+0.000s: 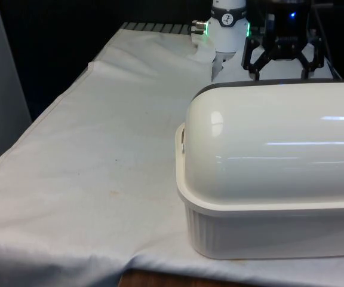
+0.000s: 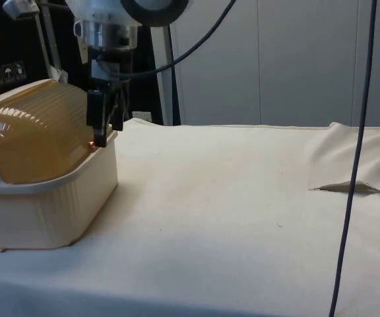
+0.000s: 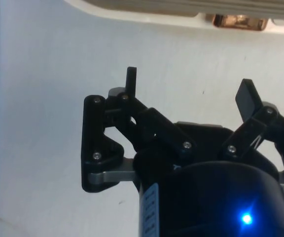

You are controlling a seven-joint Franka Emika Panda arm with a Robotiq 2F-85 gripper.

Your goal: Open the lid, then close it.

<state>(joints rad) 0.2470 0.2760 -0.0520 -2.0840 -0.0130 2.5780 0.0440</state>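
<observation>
Glossy plastic lid [image 1: 279, 143]; matt, creased cloth [image 1: 100, 155].

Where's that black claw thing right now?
In the side view the tool hangs at the bread box's front edge, beside the closed lid. In the front view it shows behind the box, towards that view's right, fingers spread.

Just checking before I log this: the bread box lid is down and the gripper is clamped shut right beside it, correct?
Not quite. The bread box lid is down, but the gripper beside it is open; the wrist view shows its fingers spread apart.
</observation>
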